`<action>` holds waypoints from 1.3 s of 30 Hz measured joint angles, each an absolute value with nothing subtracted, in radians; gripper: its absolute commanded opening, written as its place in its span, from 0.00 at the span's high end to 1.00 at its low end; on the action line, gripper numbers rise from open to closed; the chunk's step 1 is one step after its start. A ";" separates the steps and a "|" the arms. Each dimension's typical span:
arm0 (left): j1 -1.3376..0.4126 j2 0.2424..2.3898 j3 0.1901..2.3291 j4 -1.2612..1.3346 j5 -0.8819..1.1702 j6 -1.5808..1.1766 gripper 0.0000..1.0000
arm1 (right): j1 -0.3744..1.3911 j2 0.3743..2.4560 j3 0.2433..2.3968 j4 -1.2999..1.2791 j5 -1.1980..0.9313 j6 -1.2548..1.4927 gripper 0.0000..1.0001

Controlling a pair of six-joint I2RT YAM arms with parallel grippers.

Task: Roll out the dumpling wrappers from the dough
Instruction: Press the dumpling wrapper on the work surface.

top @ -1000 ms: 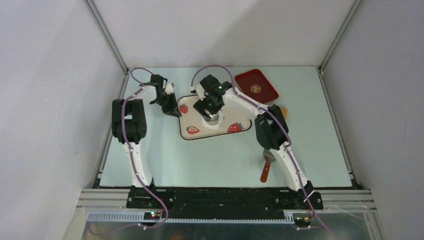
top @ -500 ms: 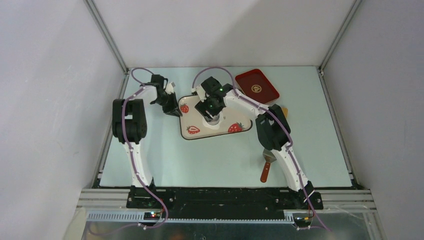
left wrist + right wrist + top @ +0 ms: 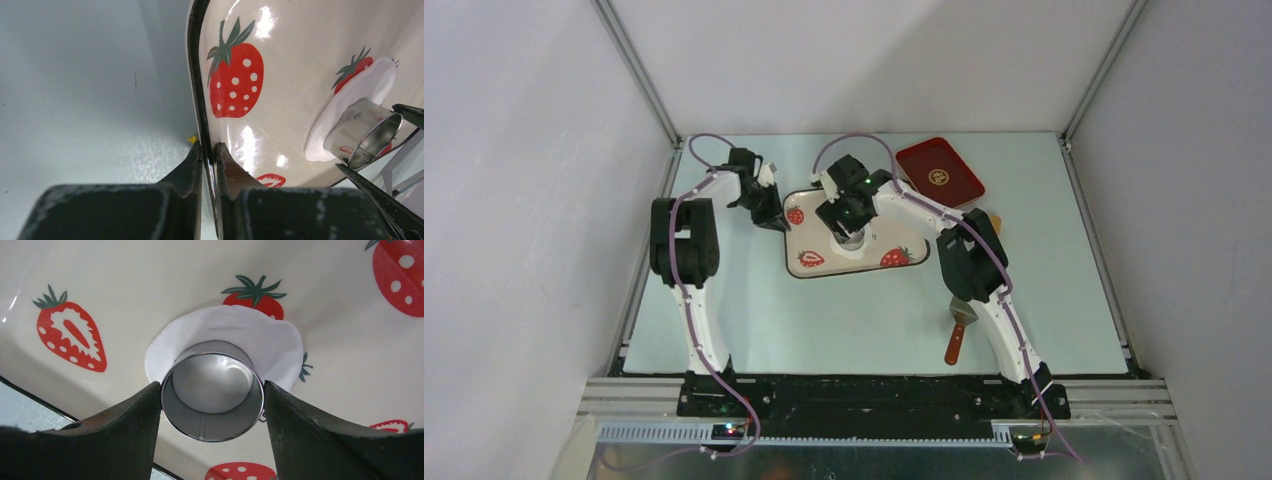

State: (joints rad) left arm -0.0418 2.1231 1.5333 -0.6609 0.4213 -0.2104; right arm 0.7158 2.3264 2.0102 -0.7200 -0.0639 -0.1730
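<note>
Right wrist view: the right gripper (image 3: 212,386) clasps a silvery cup (image 3: 210,425) from both sides, its far rim set on the dough (image 3: 245,330) — a thin white round pressed flat near the middle of the strawberry tray (image 3: 150,275). Across the tray, the left gripper (image 3: 209,150) pinches the black rim (image 3: 196,75) tight, apparently steadying it on the table (image 3: 824,320). The dough looks light, soft and easily torn, and likely tacky against the glossy tray. It is probably best worked from above through the cup or lifted at its free edge, not pinched mid-sheet. A red tray (image 3: 937,172) lies just beyond the right arm, and a red-handled scraper (image 3: 955,340) lies beside that arm, well apart from the dough. Only the cup covers the sheet's near part.
</note>
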 measured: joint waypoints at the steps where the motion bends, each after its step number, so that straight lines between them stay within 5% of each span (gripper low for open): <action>1: -0.043 2.123 1.533 -0.657 0.421 -0.210 1.00 | 0.715 2.326 2.010 -0.721 -0.060 -0.159 0.67; 23: -0.062 2.123 1.529 -0.658 0.424 -0.218 1.00 | 0.693 2.228 1.833 -0.599 -0.096 -0.141 0.70; 27: -0.062 2.121 1.525 -0.653 0.424 -0.221 1.00 | 0.693 2.251 1.880 -0.644 -0.076 -0.103 0.56; 32: -0.062 2.120 1.524 -0.652 0.424 -0.228 1.00 | 0.693 2.252 1.882 -0.649 -0.066 -0.078 0.22; 39: -0.062 2.120 1.524 -0.651 0.424 -0.229 1.00 | 0.686 2.241 1.866 -0.672 -0.090 -0.155 0.06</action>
